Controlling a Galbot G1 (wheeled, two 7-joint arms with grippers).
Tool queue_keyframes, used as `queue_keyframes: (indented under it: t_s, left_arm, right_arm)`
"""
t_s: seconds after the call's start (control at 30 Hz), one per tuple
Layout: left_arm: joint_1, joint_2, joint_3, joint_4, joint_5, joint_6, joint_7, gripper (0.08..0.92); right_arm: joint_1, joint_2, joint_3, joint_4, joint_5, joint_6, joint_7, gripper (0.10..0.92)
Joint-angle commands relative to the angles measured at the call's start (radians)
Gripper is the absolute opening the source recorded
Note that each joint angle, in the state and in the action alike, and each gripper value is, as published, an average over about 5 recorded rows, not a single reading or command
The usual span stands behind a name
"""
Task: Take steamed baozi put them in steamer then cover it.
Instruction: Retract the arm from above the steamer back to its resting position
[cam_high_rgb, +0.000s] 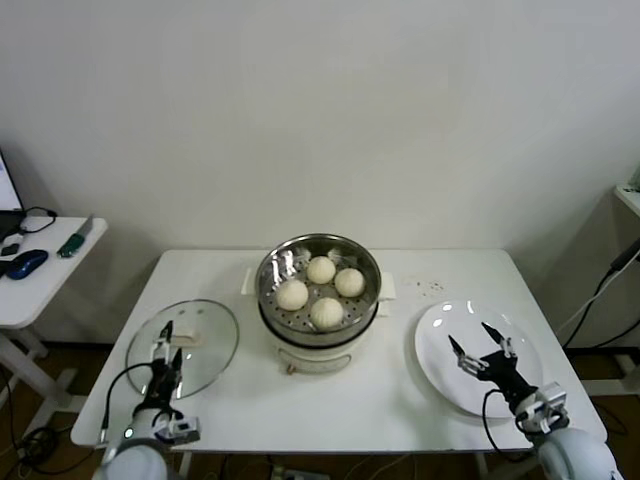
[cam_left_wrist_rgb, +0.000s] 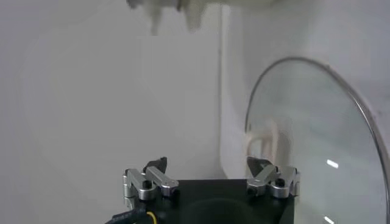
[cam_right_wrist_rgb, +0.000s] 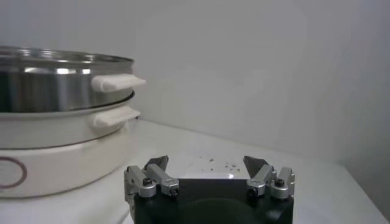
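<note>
Several cream-white baozi (cam_high_rgb: 321, 270) lie inside the shiny steel steamer (cam_high_rgb: 368, 262) at the table's middle, on its white pot base (cam_high_rgb: 318, 352). The cover (cam_high_rgb: 205, 350), a clear glass lid with a white handle (cam_high_rgb: 190, 339), lies flat on the table at the left. My left gripper (cam_high_rgb: 172, 340) hovers open over the near part of the lid; the left wrist view shows the cover (cam_left_wrist_rgb: 317, 134) just ahead of the open left gripper (cam_left_wrist_rgb: 207, 162). My right gripper (cam_high_rgb: 470, 335) is open over the white plate (cam_high_rgb: 445, 375). The right wrist view shows the steamer (cam_right_wrist_rgb: 61, 79) ahead of the empty right gripper (cam_right_wrist_rgb: 206, 161).
The white plate at the right holds nothing. A side table (cam_high_rgb: 45, 275) with a mouse and small items stands at the far left. Cables hang beyond the table's right edge. White handles (cam_right_wrist_rgb: 119, 82) stick out from the steamer's side.
</note>
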Motion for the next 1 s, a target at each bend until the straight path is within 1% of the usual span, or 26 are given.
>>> queue_keyframes:
  t_s: [0.03,0.33,0.87,0.93,1.0]
  left_arm:
    - [-0.143,0.019,0.023,0.221,0.042,-0.015,-0.029,0.823]
    - [-0.211,0.027,0.039,0.275,0.019,-0.03,-0.058,0.823]
    - [-0.281,0.041,0.068,0.338,0.011,-0.037,-0.066,0.823]
    - [-0.28,0.042,0.068,0.338,0.005,-0.043,-0.068,0.815]
    - [-0.278,0.041,0.068,0.339,0.001,-0.048,-0.07,0.783]
  right_arm:
    - [-0.04,0.027,0.031,0.0,-0.055,0.008,-0.031,0.823]
    - [-0.06,0.034,0.04,-0.001,-0.086,0.02,-0.043,0.823]
    - [-0.057,0.065,0.036,-0.015,-0.126,0.029,-0.054,0.823]
    - [-0.055,0.069,0.033,-0.018,-0.131,0.029,-0.055,0.823]
    - [-0.051,0.073,0.03,-0.021,-0.138,0.03,-0.056,0.823]
